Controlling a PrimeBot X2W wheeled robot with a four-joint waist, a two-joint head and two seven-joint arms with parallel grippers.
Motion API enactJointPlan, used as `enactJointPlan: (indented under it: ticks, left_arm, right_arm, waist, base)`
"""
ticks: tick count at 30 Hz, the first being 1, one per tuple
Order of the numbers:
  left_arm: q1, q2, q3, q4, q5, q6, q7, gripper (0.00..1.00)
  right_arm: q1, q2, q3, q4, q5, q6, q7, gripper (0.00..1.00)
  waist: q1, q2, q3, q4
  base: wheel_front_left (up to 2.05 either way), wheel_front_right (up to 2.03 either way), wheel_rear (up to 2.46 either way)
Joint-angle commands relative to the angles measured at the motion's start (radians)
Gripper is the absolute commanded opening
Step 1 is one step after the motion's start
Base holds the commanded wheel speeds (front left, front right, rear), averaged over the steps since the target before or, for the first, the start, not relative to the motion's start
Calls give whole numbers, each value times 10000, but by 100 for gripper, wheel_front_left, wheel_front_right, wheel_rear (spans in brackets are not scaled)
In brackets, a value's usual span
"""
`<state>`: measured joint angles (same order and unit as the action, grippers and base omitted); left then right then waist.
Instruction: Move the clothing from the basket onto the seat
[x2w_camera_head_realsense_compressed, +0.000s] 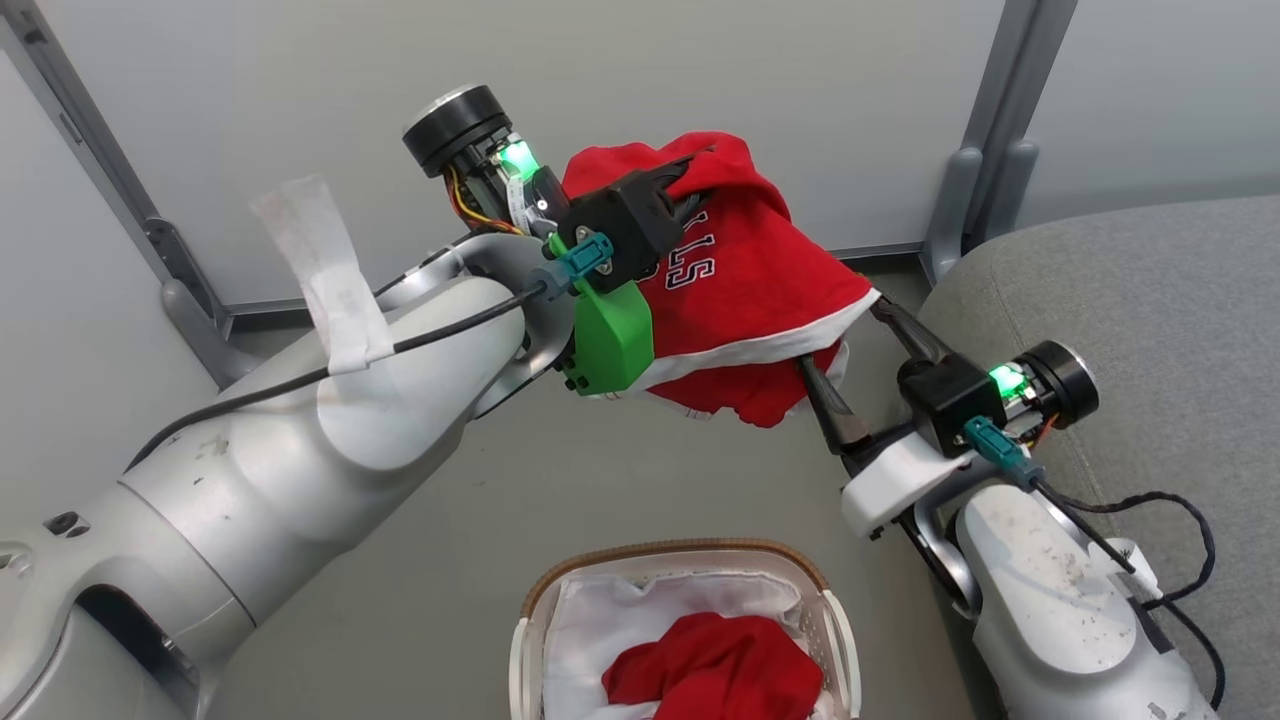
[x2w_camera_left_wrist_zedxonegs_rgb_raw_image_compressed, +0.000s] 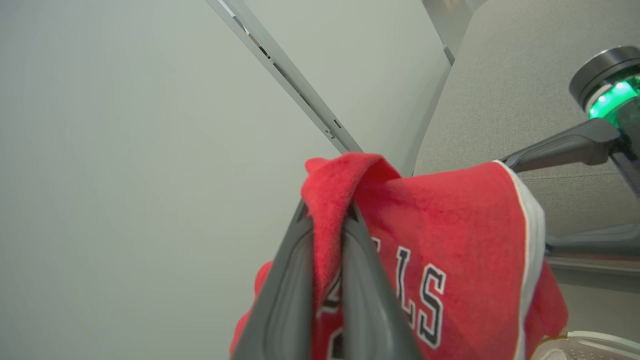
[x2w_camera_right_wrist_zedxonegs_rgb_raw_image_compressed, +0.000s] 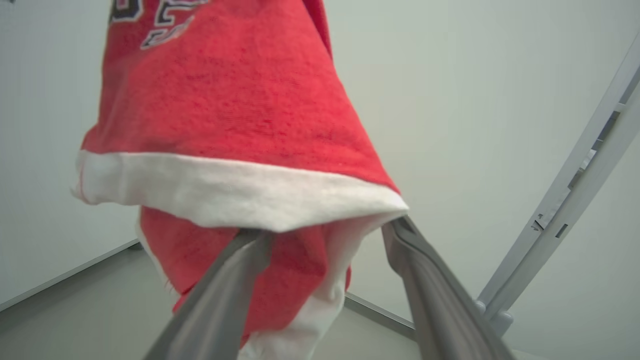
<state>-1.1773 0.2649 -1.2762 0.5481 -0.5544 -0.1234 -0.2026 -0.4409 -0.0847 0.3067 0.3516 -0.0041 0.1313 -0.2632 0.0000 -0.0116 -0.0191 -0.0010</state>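
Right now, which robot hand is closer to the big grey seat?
Right. The right gripper, fingers spread open at the hem of the jersey, is just beside the seat. The left gripper pinches the jersey higher up, farther to the left.

jersey (x2w_camera_head_realsense_compressed: 740, 290) between left hand (x2w_camera_left_wrist_zedxonegs_rgb_raw_image_compressed: 327, 215) and right hand (x2w_camera_head_realsense_compressed: 843, 335), other garment (x2w_camera_head_realsense_compressed: 715, 670) in basket (x2w_camera_head_realsense_compressed: 680, 550) below, seat (x2w_camera_head_realsense_compressed: 1130, 290) at right

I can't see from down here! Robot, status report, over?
Left gripper shut on Bulls jersey, held clear of basket. Right gripper open at its white hem. Second red garment in basket. Seat at right; own right arm between.
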Motion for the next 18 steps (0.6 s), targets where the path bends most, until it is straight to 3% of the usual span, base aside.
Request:
enactJointPlan:
  ticks: [1, 5, 6, 7, 11, 18]
  left_arm:
    - [176, -39, -8, -67, 32, 14, 45, 0]
    - [291, -33, -23, -194, 91, -4, 111, 0]
    - [318, -29, -23, -212, 98, -10, 123, 0]
    - [362, -28, -24, -242, 102, -17, 132, 0]
    - [576, -21, -37, -329, 72, -34, 140, 0]
    - [1099, 104, -8, -275, -218, 24, 39, 0]
  right_arm:
    - [-218, -103, 91, 82, 110, -10, -25, 100]
    - [-608, -256, 399, 379, 411, -10, -25, 100]
    - [-663, -283, 504, 458, 465, -10, -25, 86]
    - [-746, -321, 638, 559, 541, -10, -25, 49]
    - [-996, -430, 1306, 942, 868, -10, -25, 0]
    - [-1141, -448, 1635, 1155, 1129, -10, -25, 0]
  waist:
    - [0, 116, -14, 27]
    - [0, 116, -36, 58]
    - [0, 116, -40, 62]
    - [0, 116, -44, 66]
    - [0, 116, -75, 79]
    - [0, 116, -118, 89]
  base:
    - [0, 0, 0]
    - [0, 0, 0]
    - [0, 0, 0]
    - [0, 0, 0]
    - [0, 0, 0]
    - [0, 0, 0]
